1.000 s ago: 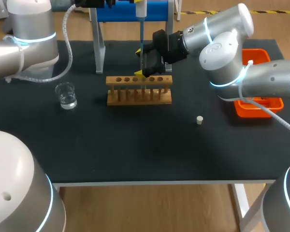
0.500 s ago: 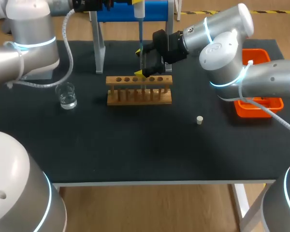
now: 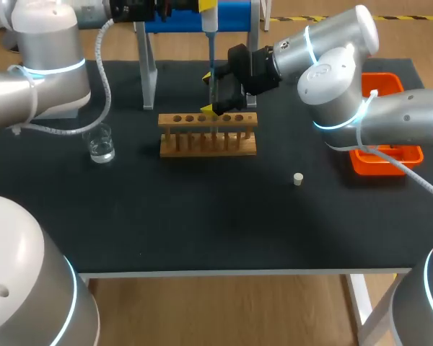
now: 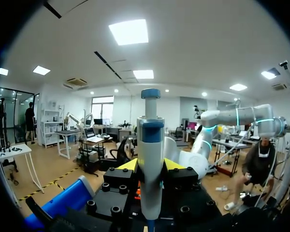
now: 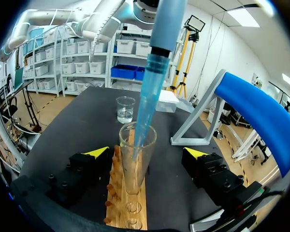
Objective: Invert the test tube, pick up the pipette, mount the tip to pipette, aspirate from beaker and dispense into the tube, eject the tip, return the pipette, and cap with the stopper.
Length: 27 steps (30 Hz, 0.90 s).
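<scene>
Left gripper point(image 4: 151, 165) is clamped on the pipette point(image 4: 150, 137), holding it upright above the wooden rack point(image 3: 202, 144). The blue tip point(image 5: 149, 96) is poking down into the mouth of the test tube point(image 5: 134, 162), which stands in the rack. My right gripper point(image 5: 146, 152) sits wide around the tube, with a gap on both sides, so it's not gripping. The beaker point(image 3: 99, 143) is off to the rack's left, and the stopper point(image 3: 297, 179) lies on the mat to the right, well apart.
</scene>
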{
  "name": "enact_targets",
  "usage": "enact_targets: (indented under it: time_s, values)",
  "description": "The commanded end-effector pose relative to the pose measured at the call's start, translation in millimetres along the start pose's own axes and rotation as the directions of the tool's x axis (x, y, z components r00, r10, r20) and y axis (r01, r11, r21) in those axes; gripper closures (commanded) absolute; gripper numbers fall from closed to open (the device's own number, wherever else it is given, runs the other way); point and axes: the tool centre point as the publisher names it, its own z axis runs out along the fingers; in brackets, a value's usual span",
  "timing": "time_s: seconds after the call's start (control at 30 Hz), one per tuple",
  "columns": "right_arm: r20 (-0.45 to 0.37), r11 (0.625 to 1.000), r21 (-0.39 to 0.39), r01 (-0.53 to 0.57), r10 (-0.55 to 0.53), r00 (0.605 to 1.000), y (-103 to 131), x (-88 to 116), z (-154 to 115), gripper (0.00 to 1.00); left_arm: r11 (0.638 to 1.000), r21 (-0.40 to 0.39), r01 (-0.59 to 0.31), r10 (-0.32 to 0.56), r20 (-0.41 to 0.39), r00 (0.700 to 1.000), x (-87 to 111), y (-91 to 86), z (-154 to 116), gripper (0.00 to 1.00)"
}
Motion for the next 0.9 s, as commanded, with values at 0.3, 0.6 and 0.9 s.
enact_targets:
  time_s: [0.3,0.6,0.9]
  values:
    - [-0.002,1.0,0.001,0.0,0.0,1.0,-0.1,-0.4,-0.1,0.0,1.0,-0.003,-0.004,0.004,0.005,1.0,1.0,6.3,1.5,1.0]
    - [-0.002,1.0,0.001,0.0,0.0,1.0,-0.1,-0.4,-0.1,0.0,1.0,-0.005,-0.008,0.008,0.007,1.0,0.5,9.3,1.4,1.0]
    - [-0.002,1.0,0.001,0.0,0.0,1.0,-0.1,-0.4,-0.1,0.0,1.0,-0.005,-0.008,0.008,0.002,1.0,-0.8,14.8,2.0,1.0]
